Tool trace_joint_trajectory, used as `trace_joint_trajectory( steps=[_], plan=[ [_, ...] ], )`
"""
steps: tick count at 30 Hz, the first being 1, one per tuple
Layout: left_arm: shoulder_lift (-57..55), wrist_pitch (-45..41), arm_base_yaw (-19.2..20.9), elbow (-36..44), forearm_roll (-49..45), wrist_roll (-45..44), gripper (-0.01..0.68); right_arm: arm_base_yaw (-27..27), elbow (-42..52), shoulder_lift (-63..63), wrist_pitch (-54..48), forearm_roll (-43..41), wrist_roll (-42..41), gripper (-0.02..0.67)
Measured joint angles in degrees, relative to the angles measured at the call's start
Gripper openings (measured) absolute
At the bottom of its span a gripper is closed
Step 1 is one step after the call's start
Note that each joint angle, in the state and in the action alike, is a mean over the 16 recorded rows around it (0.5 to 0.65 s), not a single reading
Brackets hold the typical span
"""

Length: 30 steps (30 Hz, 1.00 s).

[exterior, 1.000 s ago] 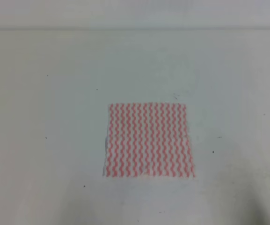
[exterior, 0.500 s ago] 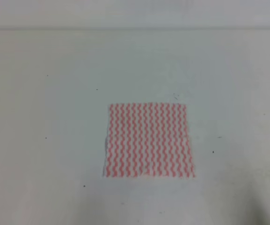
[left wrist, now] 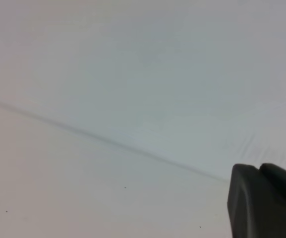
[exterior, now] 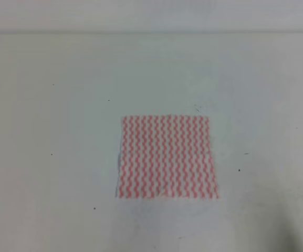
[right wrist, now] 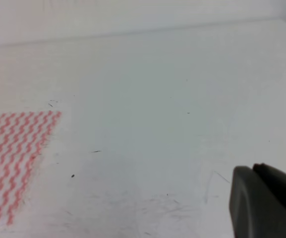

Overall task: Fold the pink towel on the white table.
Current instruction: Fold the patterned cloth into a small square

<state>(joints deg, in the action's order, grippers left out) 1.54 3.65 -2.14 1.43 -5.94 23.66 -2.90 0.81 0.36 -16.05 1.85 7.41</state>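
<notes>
Soft, even, diffuse light with no glare. All views are blurry and low in detail. Faint shadow darkens the table [exterior: 46, 173] along the near edge of the high view.

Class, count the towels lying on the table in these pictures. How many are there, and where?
1. The pink towel lies flat and unfolded on the white table, a little right of centre in the high view. Nothing looks hidden.

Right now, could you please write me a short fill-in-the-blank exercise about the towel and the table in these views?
1. The pink towel lies ____ on the white table, not yet folded.
2. Its stripes are pink and ____.
3. In the high view, ____ gripper touches the towel.
4. In the right wrist view the towel sits at the ____ edge.

Missing words: flat; white; neither; left
</notes>
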Motion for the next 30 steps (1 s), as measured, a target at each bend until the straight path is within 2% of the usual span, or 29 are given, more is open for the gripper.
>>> trace_joint_trajectory(
  steps=[16, 21, 30],
  plan=[
    [-0.7, -0.4, 0.0, -0.6, -0.5, 3.5, -0.005, 0.0, 0.0, 0.0, 2.7, 1.4, 0.0, -0.018],
    [-0.8, -0.6, 0.0, -0.7, -0.1, 4.0, -0.005, 0.0, 0.1, 0.0, 8.3, 6.0, 0.0, -0.018],
    [-0.6, -0.7, 0.0, -0.6, 0.0, 4.8, -0.005, 0.0, 0.5, 0.0, 19.5, 21.6, 0.1, -0.018]
  ],
)
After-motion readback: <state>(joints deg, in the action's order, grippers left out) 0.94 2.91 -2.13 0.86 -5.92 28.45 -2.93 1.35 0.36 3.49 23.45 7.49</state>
